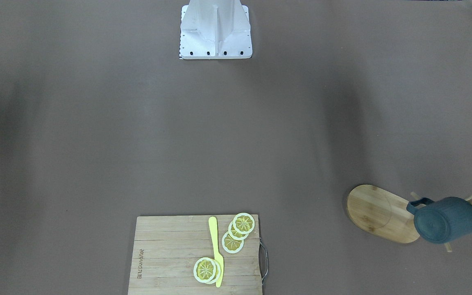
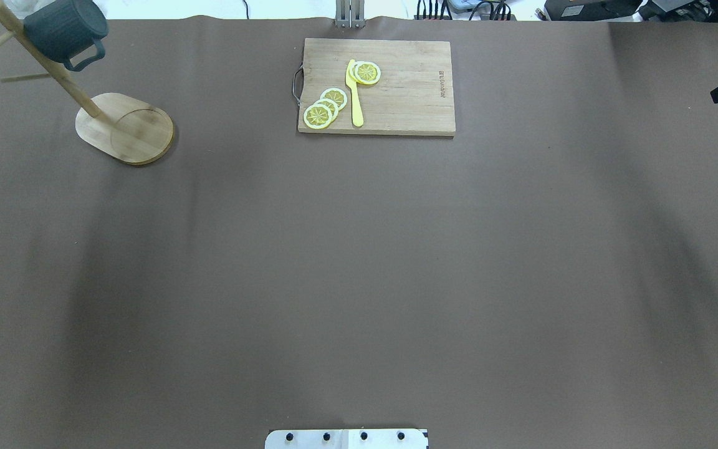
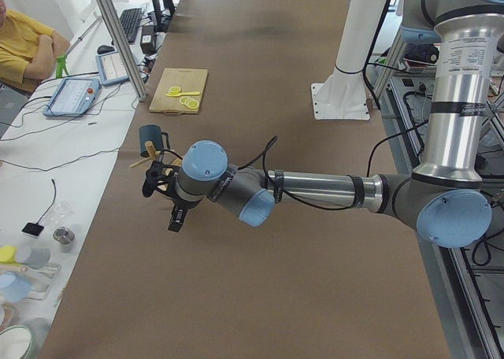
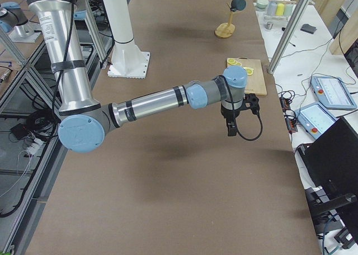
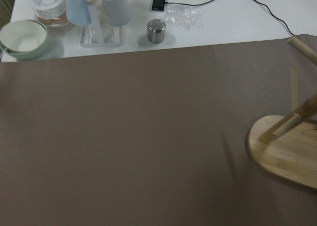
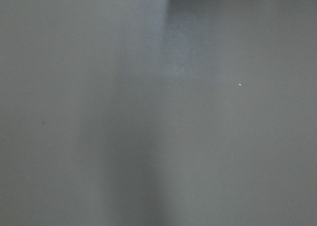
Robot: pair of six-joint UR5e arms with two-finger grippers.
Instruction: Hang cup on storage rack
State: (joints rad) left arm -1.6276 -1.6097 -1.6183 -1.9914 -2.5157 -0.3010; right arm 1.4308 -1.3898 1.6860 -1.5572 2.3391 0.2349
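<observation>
The dark teal-blue cup (image 1: 445, 221) sits over a peg of the bamboo storage rack (image 1: 377, 211), tilted, mouth toward the post. Both also show in the overhead view, cup (image 2: 63, 28) and rack base (image 2: 125, 128), at the table's far left corner. The left wrist view shows only the rack's base (image 5: 287, 151) and pegs. My left gripper (image 3: 175, 220) hangs above the table, apart from the rack, holding nothing I can see. My right gripper (image 4: 229, 131) hangs above the table near the cutting board. Both grippers are open.
A wooden cutting board (image 2: 409, 93) with lemon slices (image 2: 325, 109) and a yellow knife (image 2: 354, 93) lies at the far middle. The robot's base plate (image 1: 215, 37) stands at the near edge. Cups and a bowl (image 5: 22, 37) sit on the white bench beyond the table's left end.
</observation>
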